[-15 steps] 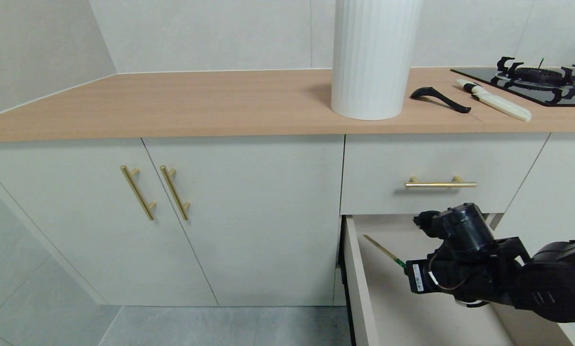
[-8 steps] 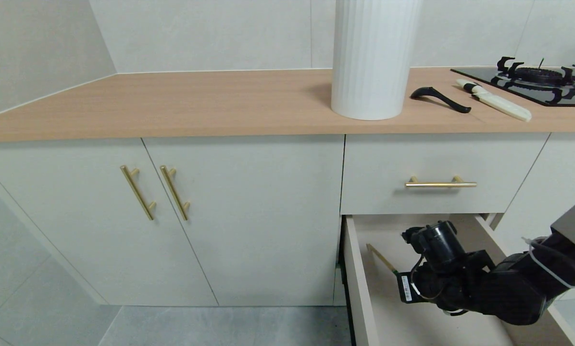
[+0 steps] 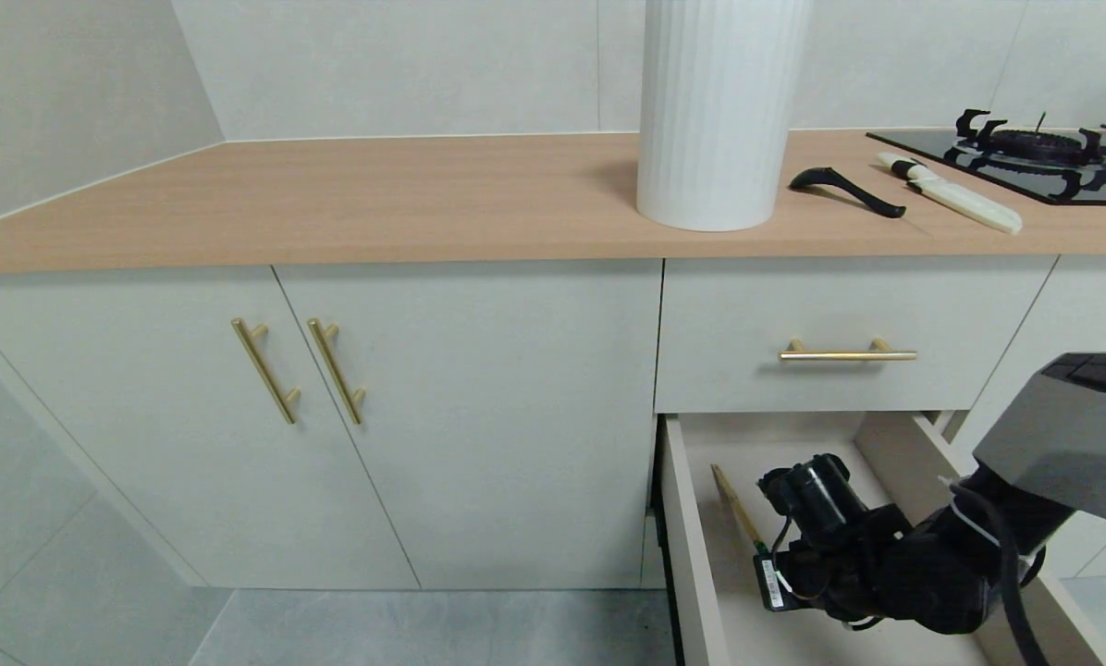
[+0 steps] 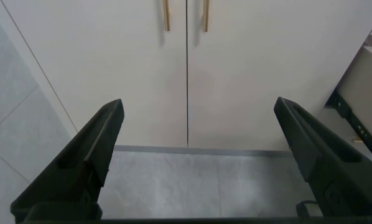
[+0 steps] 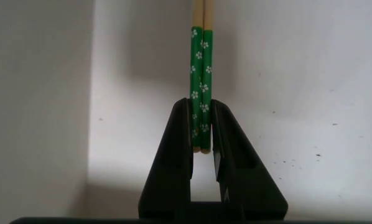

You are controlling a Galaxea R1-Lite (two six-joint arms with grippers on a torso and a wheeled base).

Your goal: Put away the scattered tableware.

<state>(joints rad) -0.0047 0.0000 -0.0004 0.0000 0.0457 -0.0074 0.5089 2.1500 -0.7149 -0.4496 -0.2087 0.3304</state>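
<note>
A pair of chopsticks [image 5: 201,74], pale wood w/ green flower-print ends, is inside the open drawer [image 3: 692,555] at lower right of the cabinet run. The right gripper [image 5: 203,124] has its jaws clamped on the green ends, sticks side by side & touching. In the head view the chopsticks [image 3: 736,504] run along the drawer's left wall, bare tips pointing to the far end, w/ the right gripper [image 3: 768,560] at their near end, low in the drawer. Can't tell whether the sticks touch the drawer floor [image 5: 298,93], which is pale w/ a few small specks.

Just above the open drawer is a shut drawer w/ a gold bar handle [image 3: 847,353]. To the left are two shut cabinet doors, each w/ a gold handle [image 3: 266,370] [image 3: 336,370].

On the wood countertop [image 3: 377,199] above stands a tall white ribbed cylinder [image 3: 715,111], upright. Right of it, near but apart, lies a black curved utensil [image 3: 847,190], then a cream-bladed knife [image 3: 951,192] w/ black on its handle. At far right is a black cooktop [image 3: 1043,153] w/ a burner grate.

The left gripper [image 4: 198,109] is low down, facing the cabinet doors [image 4: 111,62] & grey floor tiles [image 4: 173,180], jaws wide apart w/ nothing btwn them.
</note>
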